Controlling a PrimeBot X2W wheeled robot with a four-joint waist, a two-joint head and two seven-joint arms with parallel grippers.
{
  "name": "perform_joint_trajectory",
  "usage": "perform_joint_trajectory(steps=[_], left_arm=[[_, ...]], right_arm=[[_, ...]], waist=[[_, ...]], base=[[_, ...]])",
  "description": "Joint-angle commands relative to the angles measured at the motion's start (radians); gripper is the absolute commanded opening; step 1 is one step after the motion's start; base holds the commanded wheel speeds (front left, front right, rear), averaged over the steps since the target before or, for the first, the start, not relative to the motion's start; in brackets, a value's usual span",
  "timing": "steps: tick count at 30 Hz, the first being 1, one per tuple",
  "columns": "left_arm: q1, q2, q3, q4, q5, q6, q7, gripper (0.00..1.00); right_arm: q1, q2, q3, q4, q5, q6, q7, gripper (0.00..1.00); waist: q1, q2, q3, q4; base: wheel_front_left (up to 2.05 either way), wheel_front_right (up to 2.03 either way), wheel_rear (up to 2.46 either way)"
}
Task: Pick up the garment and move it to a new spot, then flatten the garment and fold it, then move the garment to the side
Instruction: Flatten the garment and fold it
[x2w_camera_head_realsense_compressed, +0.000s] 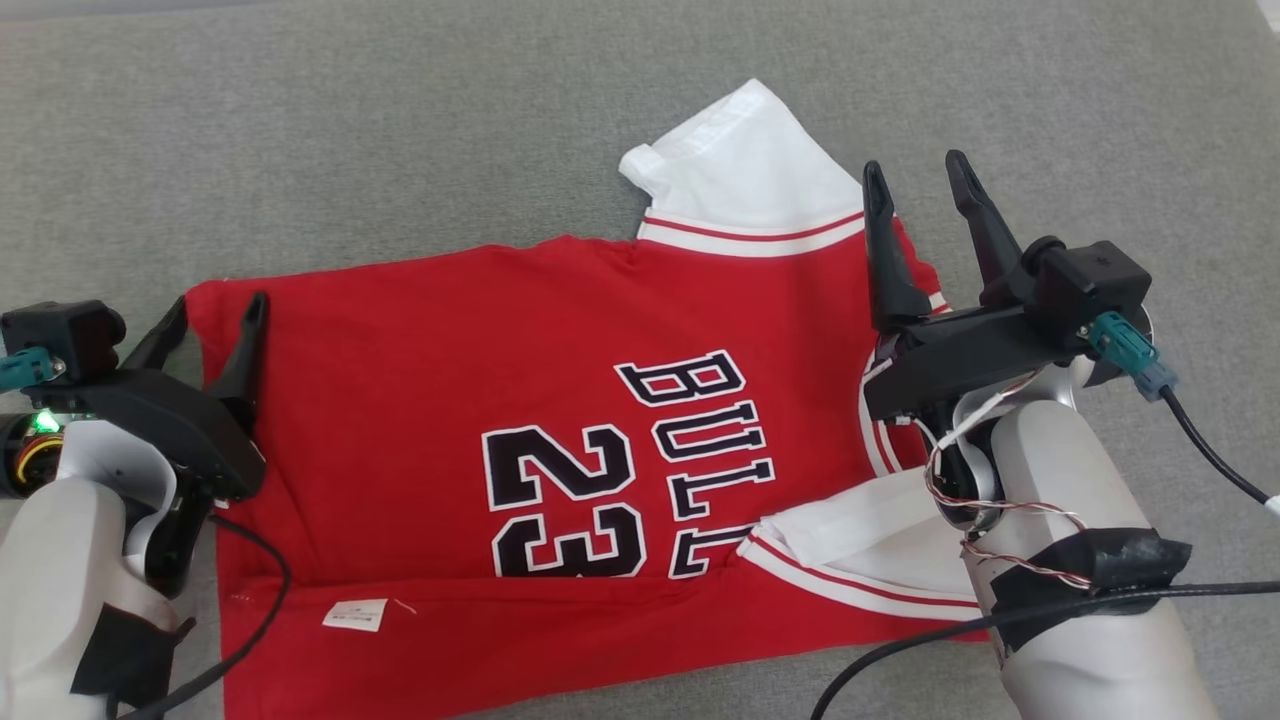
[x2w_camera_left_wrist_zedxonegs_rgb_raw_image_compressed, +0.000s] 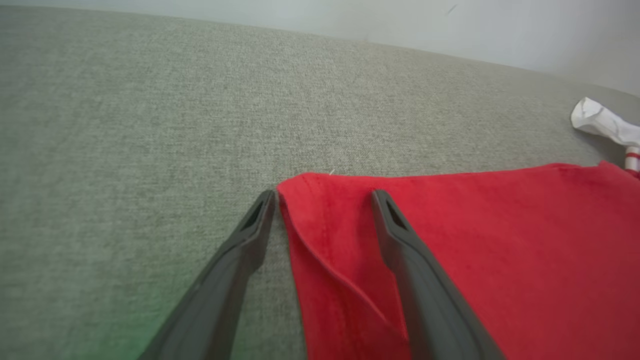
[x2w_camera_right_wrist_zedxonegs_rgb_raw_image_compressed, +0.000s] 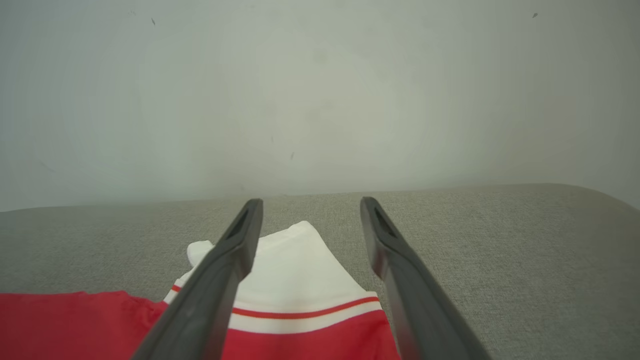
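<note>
- My left end effector (x2w_camera_head_realsense_compressed: 219, 300) is spread wide, with the forearm low at my near left. Its fingers straddle the hem corner of the garment (x2w_camera_head_realsense_compressed: 560, 400): one over red cloth, one over the bare grey surface (x2w_camera_head_realsense_compressed: 300, 150).
- My right end effector (x2w_camera_head_realsense_compressed: 914, 163) is wide too and grips nothing. The wrist is raised over the collar end, and the fingers point towards the far white sleeve (x2w_camera_head_realsense_compressed: 740, 160).
- The garment lies spread mid-surface, its near edge folded over with the label (x2w_camera_head_realsense_compressed: 355, 614) showing.

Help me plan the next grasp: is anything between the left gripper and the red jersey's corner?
Nothing visible does. The open left gripper straddles the corner of the red jersey: one finger is over the grey surface, the other over the cloth.
</note>
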Motion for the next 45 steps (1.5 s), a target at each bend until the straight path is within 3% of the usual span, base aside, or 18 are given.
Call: perform_joint_trajectory(steps=[1,9,10,11,12,18,26,33,45], left_arm=[[-0.005,0.006,-0.006,0.012,-0.012,-0.001,-0.003,1.0],[-0.016,0.032,-0.008,0.081,-0.018,0.004,-0.018,1.0],[-0.019,0.032,-0.009,0.089,-0.02,0.004,-0.019,0.95],[-0.023,0.034,-0.013,0.097,-0.017,0.004,-0.018,0.33],[-0.026,0.034,-0.017,0.103,-0.015,0.003,-0.02,0.0],[-0.029,0.02,-0.042,0.095,-0.014,-0.001,-0.053,0.0],[-0.038,-0.021,-0.085,-0.011,-0.01,-0.001,-0.112,0.0],[-0.014,-0.059,-0.136,-0.144,-0.004,0.001,-0.13,0.0],[0.011,-0.121,-0.203,-0.279,-0.011,0.004,-0.126,0.0]], right_arm=[[-0.012,0.0,0.006,0.018,0.005,-0.001,-0.01,1.0],[-0.032,0.011,0.034,0.087,0.029,-0.001,-0.024,1.0],[-0.034,0.012,0.036,0.09,0.031,-0.001,-0.026,1.0],[-0.036,0.012,0.036,0.093,0.031,-0.001,-0.027,1.0],[-0.037,0.012,0.036,0.096,0.031,-0.001,-0.027,1.0],[-0.058,-0.013,0.035,0.14,0.024,-0.001,-0.021,1.0],[-0.191,-0.051,0.06,0.269,0.079,-0.001,0.099,1.0],[-0.357,-0.097,0.061,0.442,0.101,-0.001,0.21,1.0],[-0.574,-0.164,0.0,0.718,0.046,-0.001,0.278,1.0]], waist=[[-0.0004,-0.0002,0.013,-0.016],[-0.0004,-0.0002,0.011,-0.03],[-0.0004,-0.0002,0.011,-0.031],[-0.0004,-0.0002,0.01,-0.033],[-0.0004,-0.0002,0.009,-0.033],[-0.0004,-0.0002,-0.009,-0.006],[-0.0004,-0.0002,-0.009,0.069],[-0.0004,-0.0002,0.026,0.147],[-0.0004,-0.0002,0.093,0.254]], base=[[0.0,0.0,0.0],[0.0,0.0,0.0],[0.0,0.0,0.0],[0.0,0.0,0.0],[0.0,0.0,0.0],[0.0,0.0,0.0],[0.0,0.0,0.0],[0.0,0.0,0.0],[0.0,0.0,0.0]])
